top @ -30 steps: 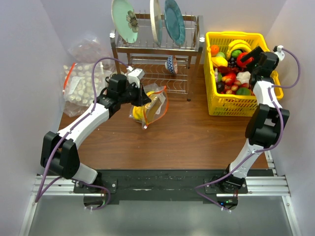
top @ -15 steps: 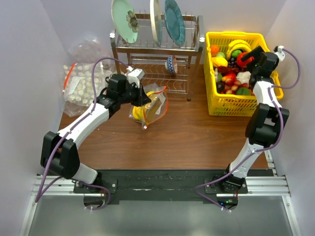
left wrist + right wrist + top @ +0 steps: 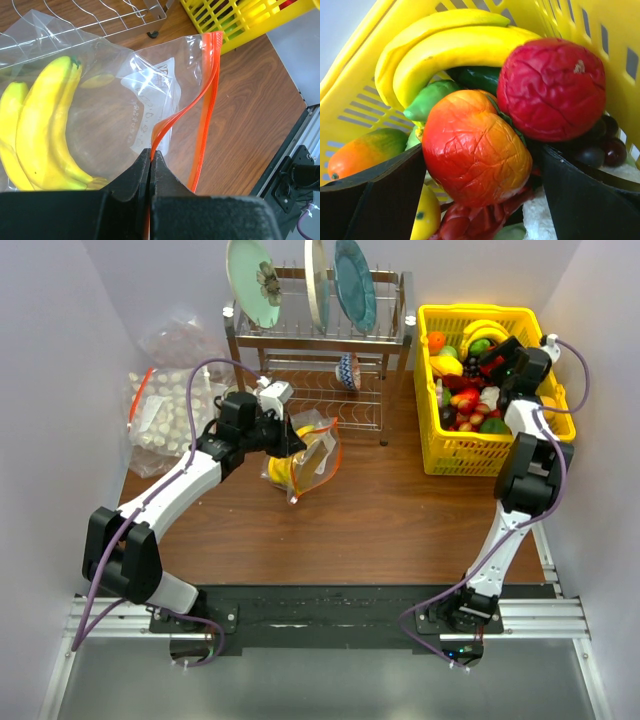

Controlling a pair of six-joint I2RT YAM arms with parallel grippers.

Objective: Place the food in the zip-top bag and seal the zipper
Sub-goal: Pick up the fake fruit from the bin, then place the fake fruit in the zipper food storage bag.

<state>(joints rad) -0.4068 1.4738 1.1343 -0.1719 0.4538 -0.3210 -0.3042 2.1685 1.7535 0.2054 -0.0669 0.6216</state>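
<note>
The clear zip-top bag (image 3: 312, 452) stands on the table in front of the rack, its mouth lifted. My left gripper (image 3: 151, 152) is shut on the near lip of its red zipper (image 3: 207, 100). A yellow banana bunch (image 3: 45, 125) lies inside the bag. The rest of the food fills the yellow basket (image 3: 440, 445) at the back right. My right gripper (image 3: 482, 150) is down in the basket, open, its fingers (image 3: 385, 190) on either side of a red-orange fruit (image 3: 475, 140). A dark red fruit (image 3: 552, 87) and bananas (image 3: 450, 45) lie just behind it.
A metal dish rack (image 3: 385, 390) with plates stands at the back centre, a small bowl (image 3: 348, 370) on its lower shelf. A larger clear bag of pale lumps (image 3: 165, 410) lies at the back left. The basket's wall (image 3: 360, 95) closes in around my right gripper.
My right gripper has shifted left and lower into the basket, with its jaws drawing in slightly around the red-orange fruit. The left arm and the bag have not moved.
</note>
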